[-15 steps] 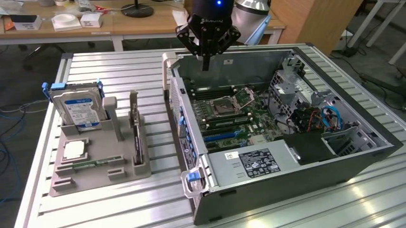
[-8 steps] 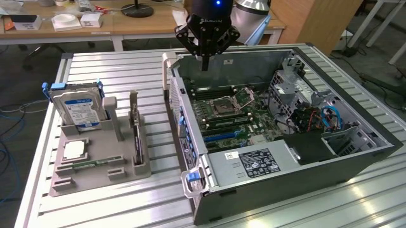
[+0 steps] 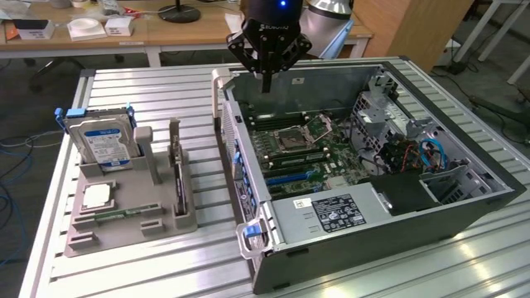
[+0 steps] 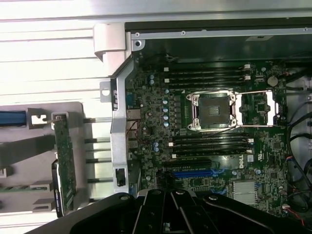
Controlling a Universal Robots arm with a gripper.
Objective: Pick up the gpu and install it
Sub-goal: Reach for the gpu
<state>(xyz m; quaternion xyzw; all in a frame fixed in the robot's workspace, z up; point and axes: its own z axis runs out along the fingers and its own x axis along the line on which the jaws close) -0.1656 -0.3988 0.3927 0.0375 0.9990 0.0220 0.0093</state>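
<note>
The gpu [image 3: 176, 166] is a thin dark card standing on edge in a slot of the grey holder [image 3: 124, 233], at the exterior view's left of the open computer case [image 3: 463, 205]. In the wrist view the gpu [image 4: 64, 165] shows its green board edge, upright in the holder. My gripper [image 3: 267, 85] hangs over the left end of the case, above the motherboard [image 3: 302, 146], well apart from the gpu. Its fingers are shut together with nothing between them. The black gripper body [image 4: 170, 197] hovers over the motherboard.
The holder also carries a silver hard drive [image 3: 101, 139] with a blue-white label, a processor chip [image 3: 98, 195] and a narrow memory stick [image 3: 124, 214]. The power supply [image 3: 331, 211] and drive cages [image 3: 389, 118] crowd the case. Desks stand behind the slatted table [image 3: 157, 87].
</note>
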